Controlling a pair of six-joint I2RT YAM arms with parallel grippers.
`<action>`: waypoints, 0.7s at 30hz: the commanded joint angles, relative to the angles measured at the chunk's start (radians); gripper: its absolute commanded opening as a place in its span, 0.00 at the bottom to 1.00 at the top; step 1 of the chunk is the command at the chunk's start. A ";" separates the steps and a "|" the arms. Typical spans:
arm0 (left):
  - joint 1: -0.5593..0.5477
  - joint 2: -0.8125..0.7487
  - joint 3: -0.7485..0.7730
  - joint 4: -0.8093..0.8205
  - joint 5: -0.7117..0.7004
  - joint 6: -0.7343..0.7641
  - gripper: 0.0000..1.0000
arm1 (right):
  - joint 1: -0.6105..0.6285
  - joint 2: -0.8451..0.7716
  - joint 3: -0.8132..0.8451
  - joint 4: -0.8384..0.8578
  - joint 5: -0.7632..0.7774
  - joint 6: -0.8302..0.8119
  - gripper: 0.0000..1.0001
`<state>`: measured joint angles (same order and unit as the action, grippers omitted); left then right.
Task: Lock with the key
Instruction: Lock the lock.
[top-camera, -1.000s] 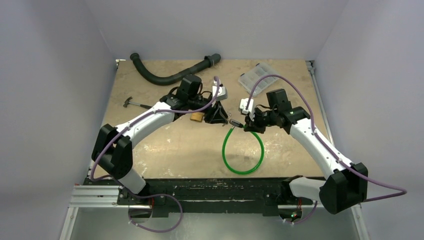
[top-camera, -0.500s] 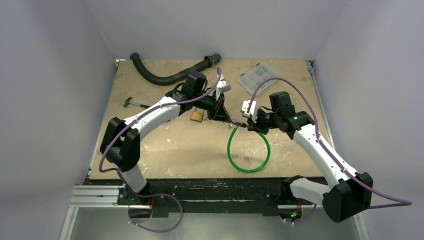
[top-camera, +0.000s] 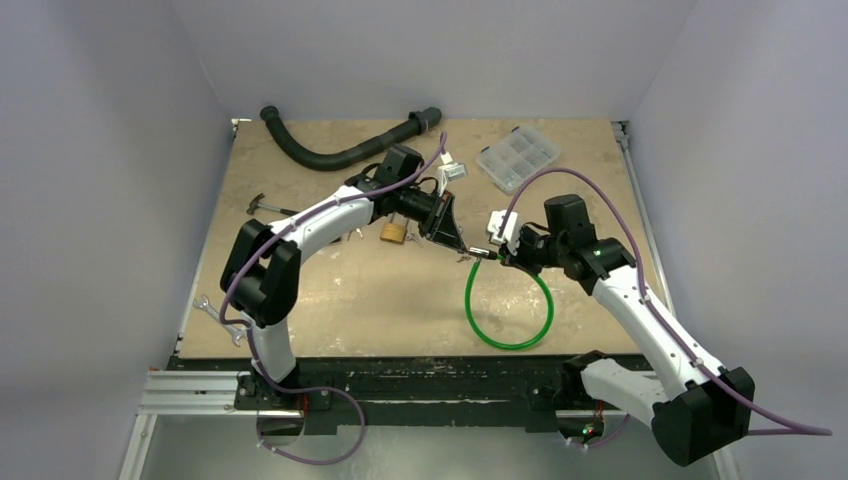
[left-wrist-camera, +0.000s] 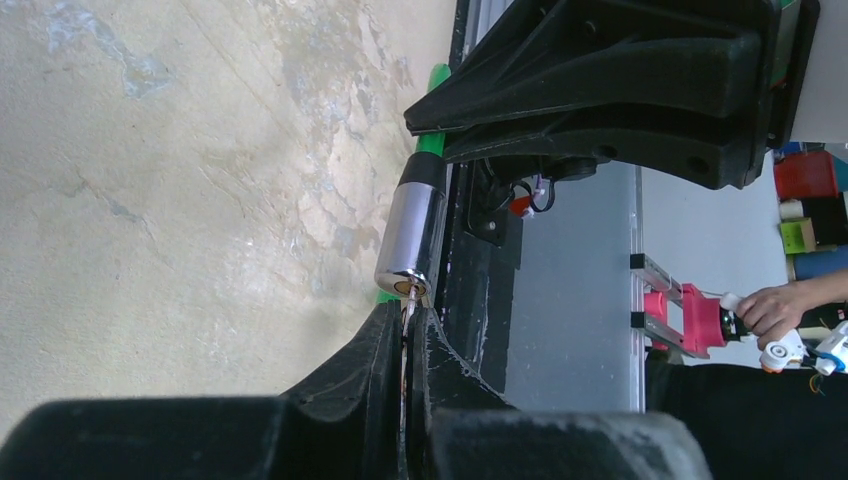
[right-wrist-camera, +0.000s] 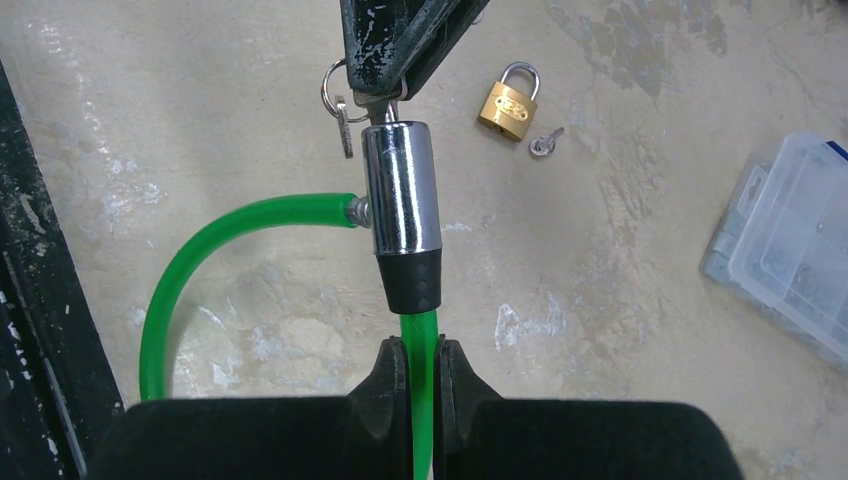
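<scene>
**A:** Where is the lock found, and how is it held?

**B:** The chrome cylinder is held up off the tabletop. The right claw is clamped on the green cable just below the cylinder's black collar. The left claw is pinched shut on the key, which is entered at the cylinder's end face opposite the collar. How deep the blade is seated cannot be told.

**A:** How is the turn best made?

**B:** The key should be rolled about the cylinder's own axis, by the wrist alone. No sideways push should be added, or the blade may be bent. The cable should be gripped firmly so that the cylinder is not spun along with the key. The spare key hanging beside the cylinder's key end should be kept from snagging.

**A:** Is anything else to be minded?

**B:** A brass padlock lies on the tabletop beyond the cylinder's key end, well apart. It need not be touched.
</scene>
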<state>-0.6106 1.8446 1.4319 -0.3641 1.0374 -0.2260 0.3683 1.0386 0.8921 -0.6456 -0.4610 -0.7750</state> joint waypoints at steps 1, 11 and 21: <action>0.003 -0.032 -0.012 -0.074 0.013 0.026 0.00 | 0.006 -0.051 0.013 0.185 -0.026 0.012 0.00; 0.043 -0.108 -0.028 -0.227 -0.054 0.300 0.00 | 0.005 -0.065 -0.006 0.161 -0.027 0.003 0.00; 0.062 -0.122 -0.031 -0.279 -0.062 0.353 0.00 | 0.006 -0.072 -0.016 0.147 -0.019 -0.011 0.00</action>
<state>-0.5545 1.7538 1.4101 -0.5961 0.9855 0.0731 0.3782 0.9970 0.8623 -0.5762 -0.4812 -0.7784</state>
